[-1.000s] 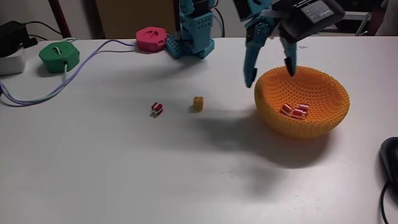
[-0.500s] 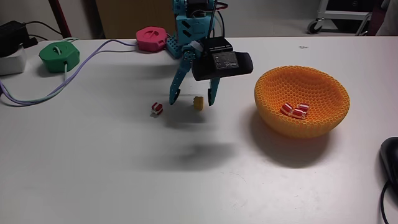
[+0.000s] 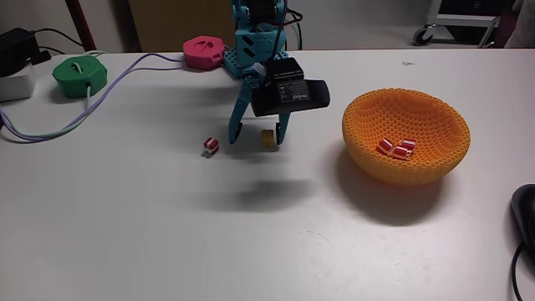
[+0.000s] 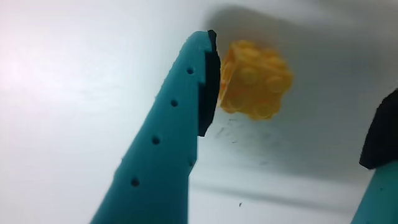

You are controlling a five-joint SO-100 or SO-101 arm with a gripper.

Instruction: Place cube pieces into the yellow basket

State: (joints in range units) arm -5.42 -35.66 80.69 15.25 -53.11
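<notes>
I see the white tabletop point(image 3: 125, 217) spreading across my fixed view, and the arm's teal base point(image 3: 257, 50) stands at its far edge. The yellow basket point(image 3: 435, 163) sits on the right side of that view, well apart from the arm's working end, and I count two or three red-and-white striped cube pieces point(image 3: 394, 148) lying together on its floor; they overlap too much for me to be sure of the number.

The arm reaches down toward the middle of the tabletop, a black camera block riding above its teal fingers. The gripper point(image 3: 260, 135) is spread wide, its jaws straddling the yellow-orange studded cube point(image 3: 267, 139), which rests on the tabletop. In my wrist view the gripper point(image 4: 292, 134) shows the same thing closer: the left finger point(image 4: 180, 124) has its dark pad right against the side of the studded cube point(image 4: 256, 79), touching or very nearly so, while the other finger sits far off at the right edge with bare tabletop between it and the cube.

A single striped cube point(image 3: 211, 146) lies on the tabletop just left of the gripper in the fixed view, apart from it.

At the far left sit a green round box point(image 3: 79, 75) and a pink round box point(image 3: 203, 51), joined by a pale cable point(image 3: 125, 71).
</notes>
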